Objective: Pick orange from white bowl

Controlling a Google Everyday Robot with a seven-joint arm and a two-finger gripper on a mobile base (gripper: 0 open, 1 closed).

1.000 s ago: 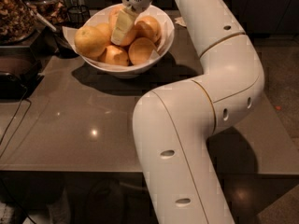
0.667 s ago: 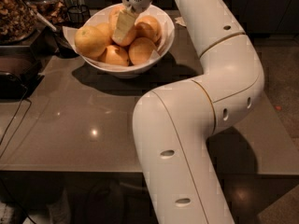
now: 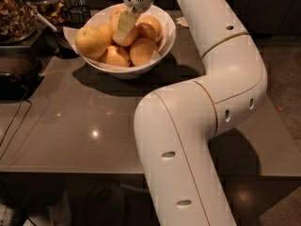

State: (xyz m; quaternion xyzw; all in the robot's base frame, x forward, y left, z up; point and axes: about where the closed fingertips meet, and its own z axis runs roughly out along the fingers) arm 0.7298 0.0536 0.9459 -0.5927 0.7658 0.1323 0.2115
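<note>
Reaching across the scene from the near edge, the white arm (image 3: 202,126) is bending at a large elbow, well below and right of the gripper (image 3: 123,32) in the view. It is narrowing toward the wrist directly above the gripper.

- Grey countertop (image 3: 70,126): is spreading out below the gripper toward the near edge and is carrying the bowl.
- White bowl (image 3: 136,68): is sitting on the countertop straight under the gripper, and the gripper is dipping inside its rim. White paper lining (image 3: 69,32) is sticking out over the rim, left of the gripper.
- Oranges: several are lying piled in the bowl around the gripper. One large orange (image 3: 90,41) is lying just left of it, two more (image 3: 115,55) (image 3: 142,51) are sitting just below it, and another (image 3: 150,28) is sitting just right of it.
- Centre orange (image 3: 132,34): is lying against the gripper; contact is showing.
- Gripper state: cannot tell whether it is spread or pinching this orange.
- Glass jar (image 3: 14,13) of brown contents: is standing well left of the gripper, level with the far edge.
- Black cable (image 3: 11,128): is trailing well below and left of the gripper.
</note>
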